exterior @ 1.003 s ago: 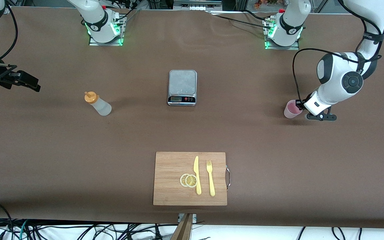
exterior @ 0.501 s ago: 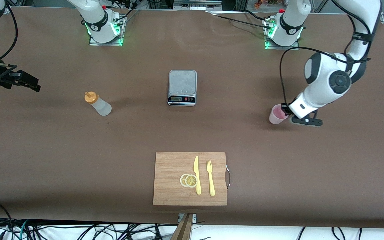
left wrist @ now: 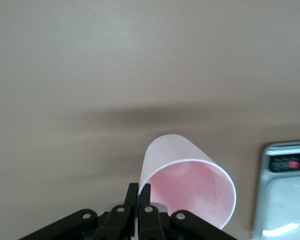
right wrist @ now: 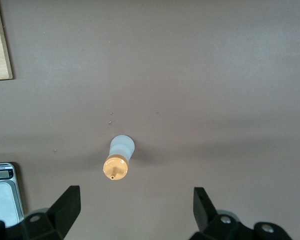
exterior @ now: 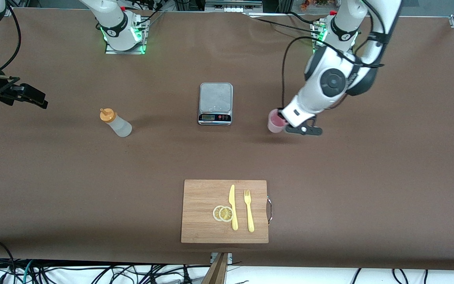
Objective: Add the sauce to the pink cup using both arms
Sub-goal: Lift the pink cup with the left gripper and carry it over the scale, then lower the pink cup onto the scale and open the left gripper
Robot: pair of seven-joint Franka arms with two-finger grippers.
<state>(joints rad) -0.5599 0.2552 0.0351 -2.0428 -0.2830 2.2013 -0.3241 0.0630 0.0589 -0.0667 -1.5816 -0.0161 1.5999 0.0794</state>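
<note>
Left end effector [left wrist: 138, 192] clenched on rim of pale pink translucent plastic cup [exterior: 276, 121], over brown counter [exterior: 369, 177] beside kitchen scale [exterior: 215, 103]. Cup judged light, thin-walled, crushable: rim pinch adequate. Right end effector [right wrist: 135, 210] released, above orange-capped translucent squeeze bottle [exterior: 116, 122]; soft, grasp mid-body.

My matt black fingers [left wrist: 131, 200] pinch the pink cup [left wrist: 187, 187], smooth translucent plastic. The surface [exterior: 329, 189] looks matt brown; the scale [exterior: 216, 103] brushed metal; the board [exterior: 203, 209] pale wood.

The work surface is a table [exterior: 369, 189] covered in brown matting. Black cables [exterior: 93, 272] lie along the floor at its camera-side edge.
</note>
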